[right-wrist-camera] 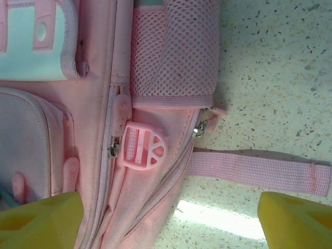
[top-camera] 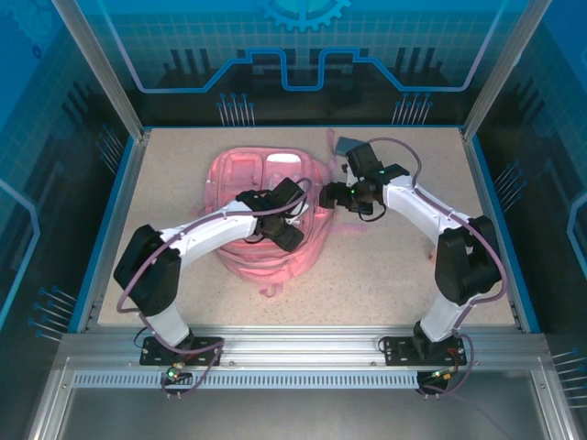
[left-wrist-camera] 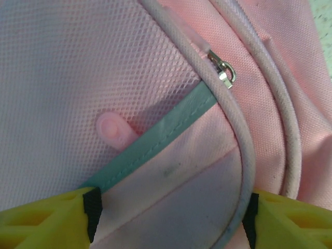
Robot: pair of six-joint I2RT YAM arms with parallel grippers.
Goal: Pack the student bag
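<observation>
- The student bag lies flat on the table, toward the far edge, a bit left of middle.
- It's soft, floppy fabric and probably light, so I'd grab the zip pull or the strap.
- The left gripper hangs low over it, fingers spread, pinching nothing.
- The right gripper is at its right side, spread wide too.

Pink student bag, flat, centre-left
</observation>
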